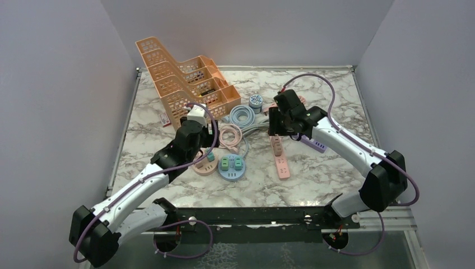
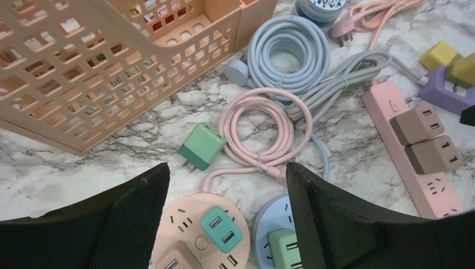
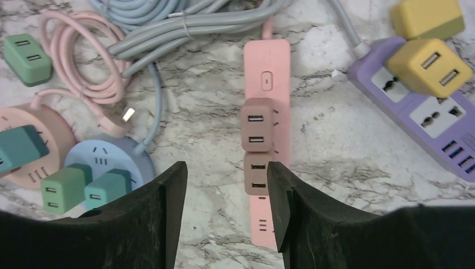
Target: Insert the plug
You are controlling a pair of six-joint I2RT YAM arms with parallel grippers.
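On the marble table (image 1: 313,179), a pink power strip (image 3: 267,61) is laid lengthwise under the right gripper (image 3: 227,171), whose fingers are spread apart and empty. A far brown plug (image 3: 256,124) and a near brown plug (image 3: 259,174) are seated in the strip. The near one is seen just beside one fingertip. The left gripper (image 2: 227,171) is held wide and empty over a round pink socket (image 2: 193,224).
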